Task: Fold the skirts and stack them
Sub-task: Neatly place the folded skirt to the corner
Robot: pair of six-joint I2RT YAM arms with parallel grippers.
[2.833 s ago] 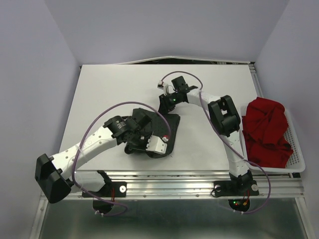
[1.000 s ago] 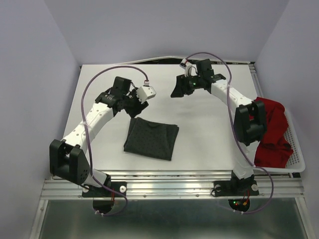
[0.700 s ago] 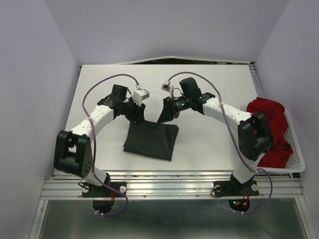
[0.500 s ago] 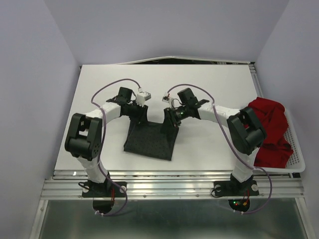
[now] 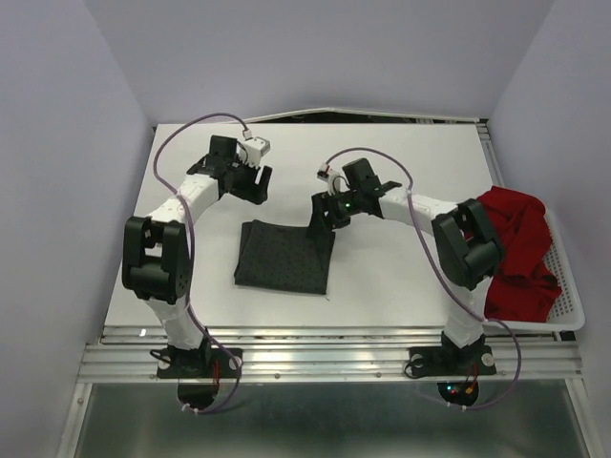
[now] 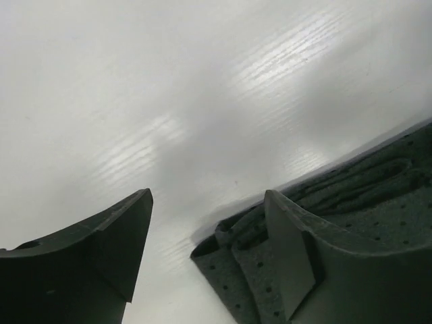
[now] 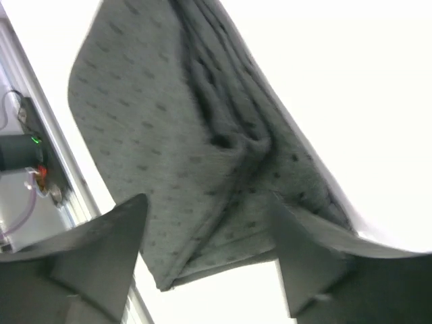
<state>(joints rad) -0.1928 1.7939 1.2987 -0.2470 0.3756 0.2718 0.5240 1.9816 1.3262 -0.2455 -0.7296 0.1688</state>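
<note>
The dark grey dotted skirt (image 5: 284,256) lies folded in a flat rectangle at the table's middle. My left gripper (image 5: 254,183) hovers just beyond its far left corner, jaws open and empty. In the left wrist view that gripper (image 6: 208,197) frames the skirt's layered corner (image 6: 378,192) on the table. My right gripper (image 5: 321,216) is at the far right corner, also open. In the right wrist view it (image 7: 206,202) stands over the skirt (image 7: 135,101) without pinching it. The red skirt (image 5: 516,250) lies bunched in the white basket (image 5: 570,303) at the right.
The basket sits at the table's right edge, beside the right arm's elbow (image 5: 468,239). A metal rail (image 5: 334,348) runs along the near edge by both arm bases. Lilac walls close in on the left, back and right.
Both grippers, low on the grey skirt's far edge half a second ago, have opened. The left one has drawn back toward the far left; the right stays at the far right corner.
</note>
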